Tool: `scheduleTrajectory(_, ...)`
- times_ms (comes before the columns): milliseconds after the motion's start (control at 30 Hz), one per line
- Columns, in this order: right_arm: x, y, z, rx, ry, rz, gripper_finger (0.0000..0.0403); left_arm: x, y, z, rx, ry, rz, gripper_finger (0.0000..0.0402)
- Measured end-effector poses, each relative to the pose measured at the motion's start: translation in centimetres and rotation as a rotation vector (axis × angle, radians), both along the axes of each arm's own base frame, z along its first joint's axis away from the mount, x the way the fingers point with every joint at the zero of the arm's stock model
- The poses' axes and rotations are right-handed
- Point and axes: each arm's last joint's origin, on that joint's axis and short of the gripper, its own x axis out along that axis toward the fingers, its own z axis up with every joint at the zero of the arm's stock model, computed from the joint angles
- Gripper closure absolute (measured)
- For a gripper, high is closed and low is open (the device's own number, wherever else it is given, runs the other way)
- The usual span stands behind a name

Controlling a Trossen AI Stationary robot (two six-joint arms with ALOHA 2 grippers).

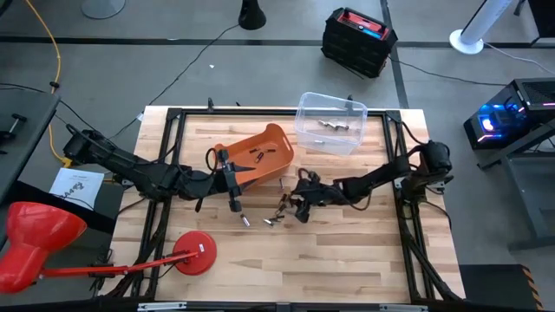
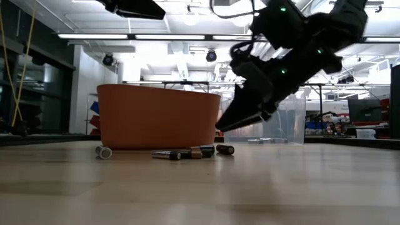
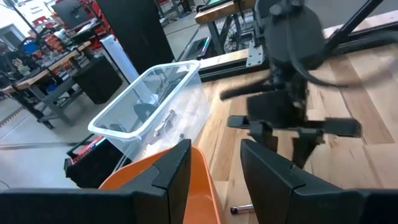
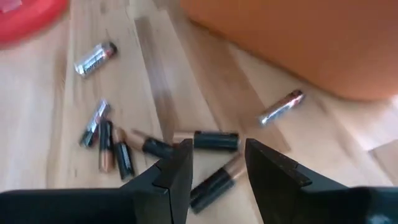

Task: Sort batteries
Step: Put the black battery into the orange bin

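Observation:
Several small batteries (image 4: 216, 140) lie loose on the wooden table, in front of the orange bin (image 1: 256, 156); in the high view they show as a scatter (image 1: 270, 220). More cells lie inside the orange bin and in the clear bin (image 1: 331, 121). My right gripper (image 4: 217, 163) is open and hovers just above the cluster, with a dark-and-copper battery (image 4: 214, 180) below its gap; it touches nothing. In the low view it (image 2: 228, 122) slants down toward the cells (image 2: 225, 149). My left gripper (image 3: 214, 168) is open and empty, by the orange bin's near rim (image 1: 236, 180).
A red lamp-like stand (image 1: 195, 254) lies at the table's near left corner. The orange bin (image 2: 156, 115) stands close behind the loose cells, and the clear bin (image 3: 149, 106) sits at the far edge. One battery (image 4: 95, 59) lies apart from the others.

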Motion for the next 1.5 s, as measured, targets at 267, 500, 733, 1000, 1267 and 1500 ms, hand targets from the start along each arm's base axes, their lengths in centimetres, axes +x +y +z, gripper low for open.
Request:
scheduleTrajectory(267,2.3,1.5,2.0,-0.17,0.181,-0.177,0.0261,0.0,0.0,0.0,0.001,0.0,-0.002,0.0271)
scheduleTrajectory(500,2.4,1.8,2.3,-0.06,0.179,-0.253,0.0261,0.0,0.0,0.0,0.045,0.018,-0.013,0.0271)
scheduleTrajectory(733,2.2,2.0,1.3,0.022,0.188,-0.242,0.0261,0.0,0.0,0.0,0.044,0.016,-0.013,0.0271)
scheduleTrajectory(1000,3.0,2.2,-1.6,0.046,0.219,-0.229,0.0261,0.1,0.0,0.3,0.037,-0.009,-0.012,0.0271)
scheduleTrajectory(1267,3.0,1.9,-2.3,-0.041,0.248,-0.226,0.0336,0.1,0.0,0.2,0.038,-0.005,-0.012,0.0271)
scheduleTrajectory(1500,2.7,1.5,-0.4,-0.245,0.317,-0.143,0.0375,0.0,-0.1,0.1,0.042,0.007,-0.017,0.0271)
